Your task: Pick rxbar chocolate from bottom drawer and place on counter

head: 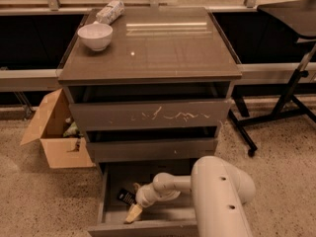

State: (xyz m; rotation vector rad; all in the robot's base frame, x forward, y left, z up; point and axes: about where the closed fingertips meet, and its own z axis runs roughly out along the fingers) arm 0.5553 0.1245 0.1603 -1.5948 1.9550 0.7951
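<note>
The bottom drawer (pixel 112 182) of the grey-brown cabinet is pulled open. The rxbar chocolate (pixel 127 197), a small flat black wrapper, lies on the drawer floor near the left side. My gripper (pixel 133 212) reaches down into the drawer from the white arm (pixel 217 191). Its pale fingertips sit just right of and in front of the bar, close to it. The counter (pixel 163 43) is the glossy brown top of the cabinet.
A white bowl (pixel 95 35) and a white-and-grey cylindrical packet (pixel 109 11) stand at the counter's back left. An open cardboard box (pixel 52 132) sits on the floor left of the cabinet. A black stand's legs (pixel 276 112) are to the right.
</note>
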